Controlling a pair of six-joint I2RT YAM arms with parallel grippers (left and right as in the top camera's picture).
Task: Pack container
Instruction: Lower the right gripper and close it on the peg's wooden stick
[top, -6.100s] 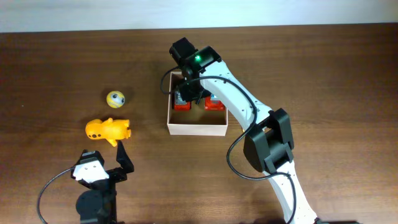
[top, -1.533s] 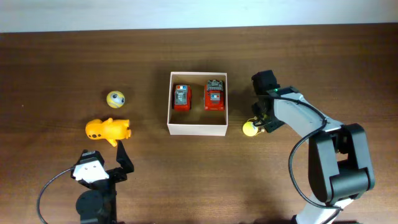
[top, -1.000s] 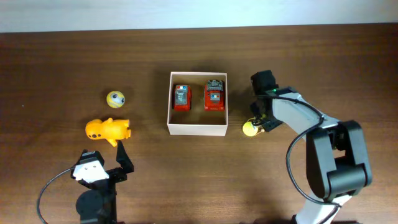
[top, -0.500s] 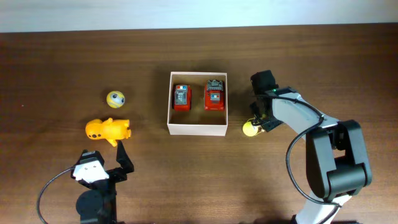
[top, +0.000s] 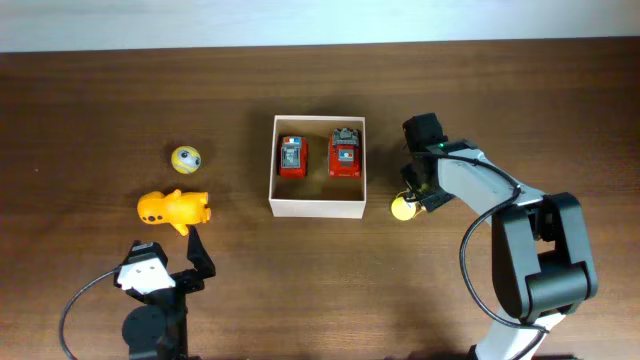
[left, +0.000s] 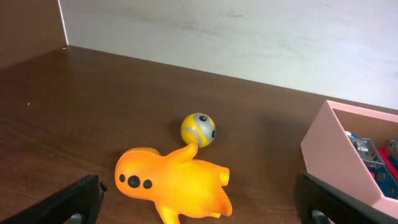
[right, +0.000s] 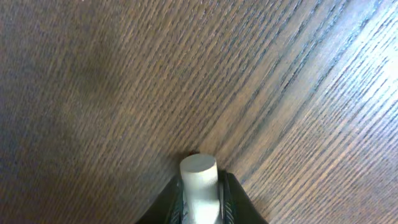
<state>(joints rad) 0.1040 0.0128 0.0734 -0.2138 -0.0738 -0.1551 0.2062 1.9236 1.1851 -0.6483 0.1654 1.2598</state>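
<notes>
The round yellow thing (top: 402, 207), lying just right of the container (top: 318, 208) in the middle, could be knocked rolling by the right gripper (top: 417, 193), whose closure cannot be told; the left gripper (top: 170, 258) is held open. Counted: one container, one orange toy (top: 174, 209), two red cars (top: 291, 157), one round yellow thing, one grey-faced ball (top: 186, 158)

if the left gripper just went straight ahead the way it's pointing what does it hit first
Most likely neither toy nor ball: it would pass over the orange toy, lying just ahead between the left gripper's open fingers; the small ball sits beyond it.
</notes>
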